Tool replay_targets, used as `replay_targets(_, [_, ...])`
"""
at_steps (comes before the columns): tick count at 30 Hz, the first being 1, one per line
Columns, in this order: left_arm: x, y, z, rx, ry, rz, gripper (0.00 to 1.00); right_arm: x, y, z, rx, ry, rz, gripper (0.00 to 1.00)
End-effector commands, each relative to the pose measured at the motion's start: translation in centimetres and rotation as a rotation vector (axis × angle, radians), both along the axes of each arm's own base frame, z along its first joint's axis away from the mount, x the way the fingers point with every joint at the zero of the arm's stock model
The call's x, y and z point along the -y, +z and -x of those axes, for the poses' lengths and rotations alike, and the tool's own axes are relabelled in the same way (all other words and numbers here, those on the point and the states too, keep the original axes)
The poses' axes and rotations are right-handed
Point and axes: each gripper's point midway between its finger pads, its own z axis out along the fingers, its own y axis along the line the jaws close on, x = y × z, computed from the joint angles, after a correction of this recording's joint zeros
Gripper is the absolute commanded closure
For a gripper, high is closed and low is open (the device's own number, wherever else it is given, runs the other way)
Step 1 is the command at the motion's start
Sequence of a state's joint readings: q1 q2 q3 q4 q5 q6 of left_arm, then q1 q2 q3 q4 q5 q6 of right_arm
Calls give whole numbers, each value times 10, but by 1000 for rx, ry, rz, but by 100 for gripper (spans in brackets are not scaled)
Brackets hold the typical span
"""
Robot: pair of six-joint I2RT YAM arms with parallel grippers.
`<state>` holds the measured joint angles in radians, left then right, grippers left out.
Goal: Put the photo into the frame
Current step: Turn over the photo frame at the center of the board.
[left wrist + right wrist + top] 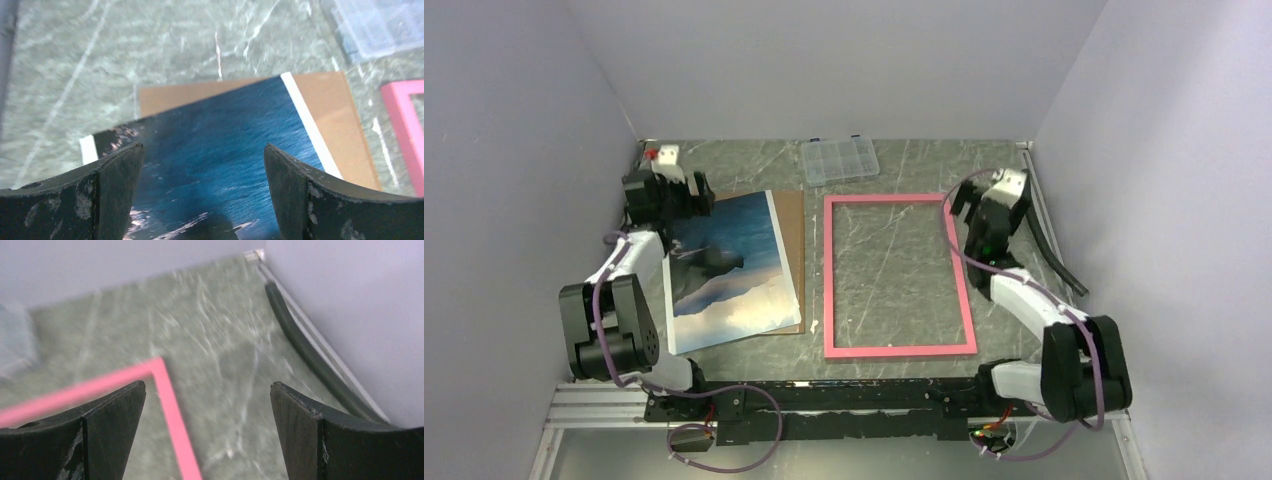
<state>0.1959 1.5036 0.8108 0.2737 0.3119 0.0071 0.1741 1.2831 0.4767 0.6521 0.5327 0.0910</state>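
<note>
My left fingers (115,190) are spread over the photo (724,265), which lies centre-left on its brown board (792,250), probably to lift it. My right fingers (110,425), also spread, hover by the upper-right corner of the frame (830,280).

Photo (724,270): you have 1 large thin print showing blue sea, dark mountains and pale sky, with a white margin.
Photo pose: flat, face up, slightly skewed, lying on a brown board (791,240) at your left.
Frame (829,280): 1 large rectangle with a thin pink border; marbled tabletop (924,170) shows through its middle.
Frame pose: flat, to the right of the photo, near it but apart.
</note>
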Motion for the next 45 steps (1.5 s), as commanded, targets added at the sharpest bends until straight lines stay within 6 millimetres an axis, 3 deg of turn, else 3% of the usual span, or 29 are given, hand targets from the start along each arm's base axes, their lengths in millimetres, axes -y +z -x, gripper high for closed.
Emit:
replay_targets(1, [-3, 40, 17, -123, 4, 30, 5, -28, 79, -13, -3, 45, -148, 0])
replay_targets(2, [-5, 47, 19, -147, 7, 45, 5, -47, 118, -19, 41, 115, -184, 0])
replay_targets(4, [-8, 64, 19, -193, 19, 52, 5, -81, 159, -19, 83, 265, -264, 0])
replay_targets(7, [-9, 77, 24, -295, 29, 64, 5, -112, 197, -14, 92, 350, -408, 0])
replay_targets(9, [-8, 84, 29, -344, 23, 69, 6, -145, 196, -15, -14, 363, -347, 0])
replay_targets(13, [-4, 89, 36, -357, 11, 86, 6, -208, 166, -18, -251, 461, -260, 0])
replay_targets(16, [-2, 94, 41, -339, -2, 82, 6, -222, 179, -29, -221, 485, -461, 0])
replay_targets(18, [0, 97, 44, -334, -12, 81, 6, -247, 189, -21, -187, 724, -589, 0])
replay_targets(20, [0, 98, 46, -336, -10, 78, 6, -247, 188, -15, -161, 820, -665, 0])
replay_targets(23, [-1, 98, 47, -331, -8, 70, 7, -258, 174, -22, -250, 735, -520, 0])
replay_targets(24, [-1, 97, 48, -332, -9, 69, 7, -262, 150, -22, -335, 668, -442, 0])
replay_targets(25, [-1, 97, 48, -334, -7, 72, 7, -267, 140, -29, -375, 614, -380, 0])
replay_targets(30, [-1, 91, 50, -348, -7, 73, 7, -285, 78, -24, -559, 415, -231, 0])
replay_targets(37, [-8, 78, 56, -396, 8, 63, 7, -346, 1, 9, -677, 490, -169, 0])
replay_targets(41, [-10, 73, 59, -412, 5, 84, 6, -366, -37, 24, -734, 496, -157, 0])
replay_targets(45, [-12, 68, 62, -432, 8, 88, 7, -371, -72, 31, -795, 478, -167, 4])
